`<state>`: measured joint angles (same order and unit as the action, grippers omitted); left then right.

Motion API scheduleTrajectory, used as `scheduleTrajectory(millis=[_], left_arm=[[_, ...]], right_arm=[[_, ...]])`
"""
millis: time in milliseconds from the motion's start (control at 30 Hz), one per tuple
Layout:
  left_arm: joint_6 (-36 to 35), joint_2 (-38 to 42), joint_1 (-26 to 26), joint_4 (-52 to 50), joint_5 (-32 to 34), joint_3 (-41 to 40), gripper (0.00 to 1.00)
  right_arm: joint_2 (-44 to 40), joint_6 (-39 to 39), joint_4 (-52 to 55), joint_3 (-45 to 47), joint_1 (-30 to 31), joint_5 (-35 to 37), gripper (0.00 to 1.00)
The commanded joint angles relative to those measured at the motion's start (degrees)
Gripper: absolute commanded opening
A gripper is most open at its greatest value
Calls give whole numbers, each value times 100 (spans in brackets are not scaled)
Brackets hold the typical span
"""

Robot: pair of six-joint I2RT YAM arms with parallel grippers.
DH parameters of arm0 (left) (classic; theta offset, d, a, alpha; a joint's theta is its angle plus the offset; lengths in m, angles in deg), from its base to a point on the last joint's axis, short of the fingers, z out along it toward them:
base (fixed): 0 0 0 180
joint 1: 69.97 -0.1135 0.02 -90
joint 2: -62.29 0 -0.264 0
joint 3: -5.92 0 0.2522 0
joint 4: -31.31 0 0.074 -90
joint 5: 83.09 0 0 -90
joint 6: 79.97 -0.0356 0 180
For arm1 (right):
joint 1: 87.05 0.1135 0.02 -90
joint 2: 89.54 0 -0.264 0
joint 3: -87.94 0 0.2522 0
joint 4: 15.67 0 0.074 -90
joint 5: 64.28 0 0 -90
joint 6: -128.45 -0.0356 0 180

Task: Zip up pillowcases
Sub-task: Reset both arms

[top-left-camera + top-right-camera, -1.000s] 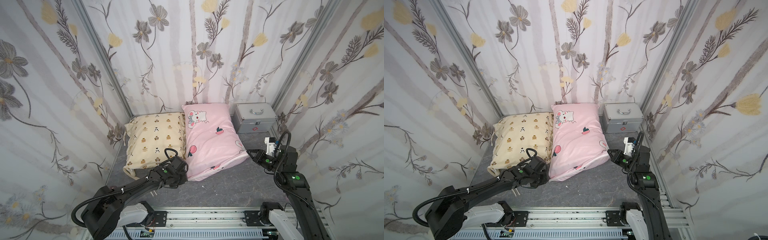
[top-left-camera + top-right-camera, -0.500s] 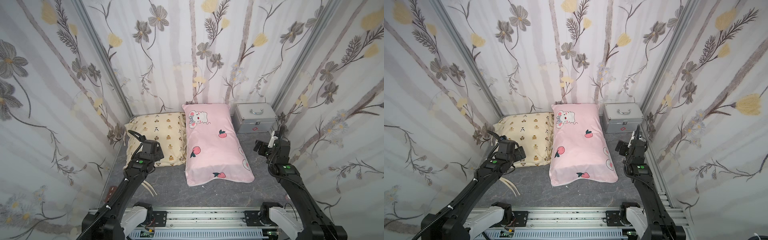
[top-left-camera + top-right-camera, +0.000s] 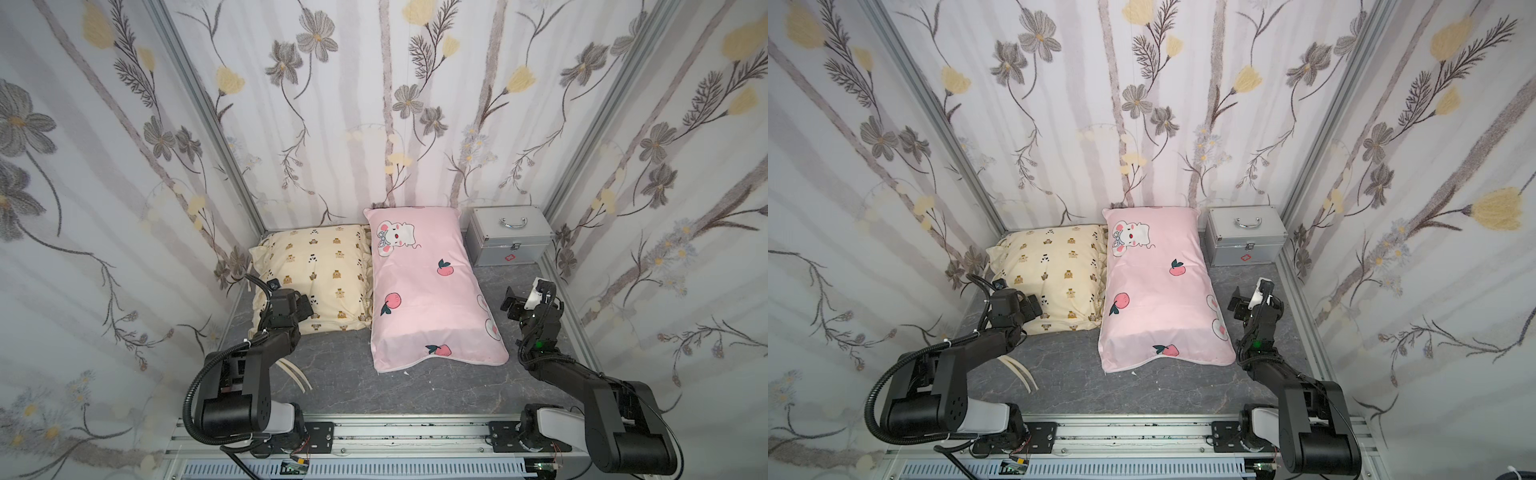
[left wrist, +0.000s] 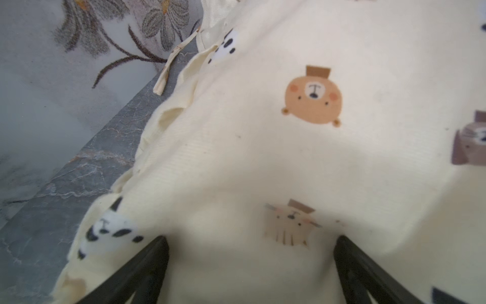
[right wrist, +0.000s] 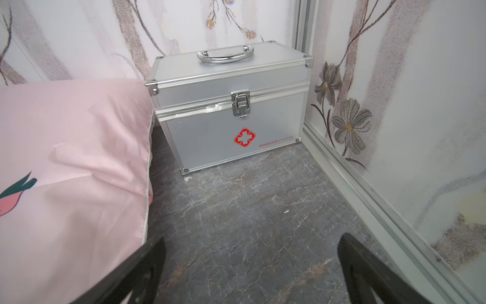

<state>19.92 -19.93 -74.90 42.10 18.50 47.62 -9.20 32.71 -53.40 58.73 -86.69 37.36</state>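
Quick count: two pillowcases, one silver case [image 3: 509,243], two grippers. The pink pillowcase [image 3: 428,291] lies flat just beside the case, on its left. The cream pillowcase [image 3: 320,266] touches the pink one's side away from the case.

The left gripper [image 4: 251,238] sits low over the cream one's near corner, well apart from the case, jaws spread wide with nothing in them. Can't tell if it touches the fabric.

The right gripper [image 5: 251,238] hangs over bare floor [image 5: 263,210] in front of the case, jaws also wide and empty. Two pale strips [image 3: 296,376] lie on the floor, farthest from the case.
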Motion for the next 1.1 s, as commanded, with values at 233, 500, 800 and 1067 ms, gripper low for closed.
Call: scheduleTrajectory(millis=[233,500,800,1067], left_arm=[[-438,-197,233,2051,-588,-456,100],[-745,-739,650,2819,-11,-618,100],[-863,-816,685,3038,-112,-649,100],[-896,-801,712,3009,-99,-647,100]], right_arm=[[468,-9,-2205,497,-18,135,100],[598,20,-2514,542,-16,174,100],[614,46,-2513,524,-18,137,100],[615,46,-2509,525,-18,136,100]])
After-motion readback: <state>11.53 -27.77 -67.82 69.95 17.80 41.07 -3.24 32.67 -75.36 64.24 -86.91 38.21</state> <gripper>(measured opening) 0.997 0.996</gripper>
